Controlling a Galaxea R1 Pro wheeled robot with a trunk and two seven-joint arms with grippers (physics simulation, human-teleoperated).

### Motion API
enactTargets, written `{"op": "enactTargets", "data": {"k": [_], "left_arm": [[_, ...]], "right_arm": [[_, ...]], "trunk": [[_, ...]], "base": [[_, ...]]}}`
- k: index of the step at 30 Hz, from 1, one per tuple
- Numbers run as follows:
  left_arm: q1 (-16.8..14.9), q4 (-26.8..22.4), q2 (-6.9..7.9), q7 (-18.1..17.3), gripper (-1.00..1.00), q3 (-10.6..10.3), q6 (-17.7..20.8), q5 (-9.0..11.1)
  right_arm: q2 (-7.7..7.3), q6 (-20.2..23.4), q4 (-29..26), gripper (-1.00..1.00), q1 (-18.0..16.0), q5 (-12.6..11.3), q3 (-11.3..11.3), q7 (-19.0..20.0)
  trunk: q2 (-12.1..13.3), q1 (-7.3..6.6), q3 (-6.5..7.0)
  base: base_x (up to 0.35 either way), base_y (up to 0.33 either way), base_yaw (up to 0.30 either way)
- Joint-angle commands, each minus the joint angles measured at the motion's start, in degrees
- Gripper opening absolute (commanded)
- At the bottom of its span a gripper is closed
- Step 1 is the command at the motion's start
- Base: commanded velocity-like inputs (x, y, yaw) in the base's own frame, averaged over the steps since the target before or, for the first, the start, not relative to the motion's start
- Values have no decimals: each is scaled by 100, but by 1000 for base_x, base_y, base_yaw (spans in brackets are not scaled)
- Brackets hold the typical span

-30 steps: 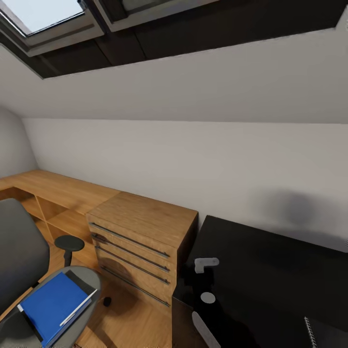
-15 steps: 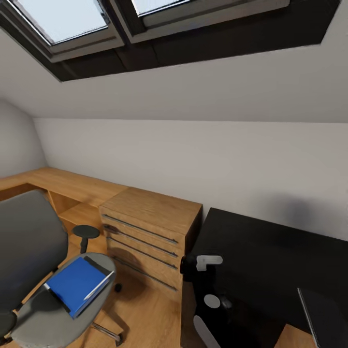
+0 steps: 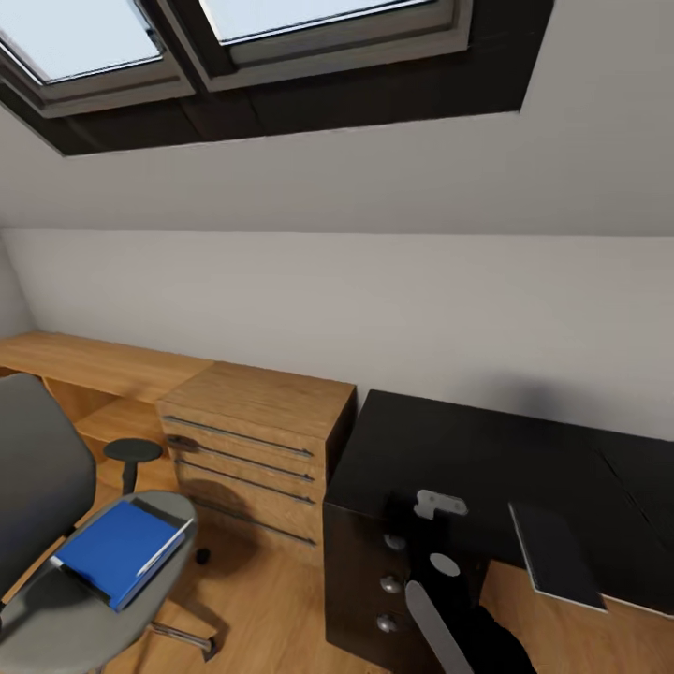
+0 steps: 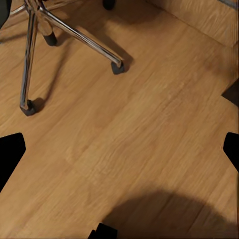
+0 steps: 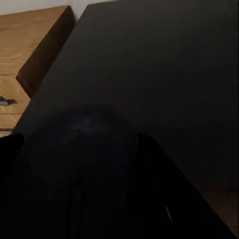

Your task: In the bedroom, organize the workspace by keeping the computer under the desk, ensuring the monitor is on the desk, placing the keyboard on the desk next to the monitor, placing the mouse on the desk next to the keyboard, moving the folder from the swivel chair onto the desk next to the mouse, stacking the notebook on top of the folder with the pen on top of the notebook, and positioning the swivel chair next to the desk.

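The swivel chair (image 3: 37,487) stands at the left, its metal base (image 4: 74,35) on the floor. On its grey seat lies the blue folder (image 3: 117,552), and the pale pen (image 3: 161,552) rests on top of the folder. The black desk (image 3: 449,449) fills the right. A thin dark grey rectangle, apparently the notebook (image 3: 554,554), lies at the desk's front edge. My right arm (image 3: 438,562) rises before the drawer unit. My right gripper (image 5: 82,144) hovers over the desk (image 5: 164,64), shut on a dark rounded lump that looks like the mouse (image 5: 84,129). My left gripper (image 4: 119,149) hangs open above the floor.
A light wooden chest (image 3: 253,440) with bar handles stands between chair and desk, joined to a low wooden shelf (image 3: 94,360) along the wall. The desk's drawer unit has round knobs (image 3: 391,584). The ceiling slopes low with skylights (image 3: 309,19). Wooden floor (image 4: 129,129) lies under the chair.
The whole head view has shifted, so the camera moved. The desk's front edge and drawer unit now show, and the dark rectangle sits fully in the picture. The chair's load is unchanged.
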Motion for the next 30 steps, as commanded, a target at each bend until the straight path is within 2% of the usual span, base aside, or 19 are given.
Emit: {"op": "enactTargets", "data": {"k": [1,2,4,5,7,11,12,18,30], "left_arm": [[-2,22,-6,29,100,-26,-40,57],[-2,35,-15,29,100,-27,-40,55],[-4,78,-80,29,100,-27,-39,50],[-4,86,-96,29,100,-26,-37,50],[-3,110,-134,29,100,-26,-32,48],[2,198,-168,29,100,-24,-29,40],[3,217,-174,29,100,-24,-29,38],[4,224,-176,29,100,-25,-29,38],[4,223,-176,29,100,-24,-29,38]], "right_arm": [[4,5,39,-100,-6,-101,-297,-46],[5,5,61,-100,-6,-113,-408,-45],[11,6,129,-100,-6,-142,-874,-39],[14,6,140,-100,-6,-147,-989,-36],[27,5,166,-100,-6,-157,-1435,-34],[59,12,249,-100,-6,-174,-2450,-37],[75,13,282,-100,-6,-177,-2827,-21],[74,5,289,-100,-6,-177,-2923,-16],[70,-7,506,-100,-6,-174,-2944,-7]], "trunk": [[-4,0,-5],[-4,0,-5],[-4,0,-5],[-4,0,-5],[-4,0,-5],[-4,0,-12],[-4,0,-12],[-4,0,-12],[-4,0,-12]], "base": [[-23,0,-297],[-18,0,-297],[-10,0,-297],[-6,0,-297],[-3,0,-297],[-1,0,-227],[0,0,-22],[0,0,-50],[0,0,-254]]}}
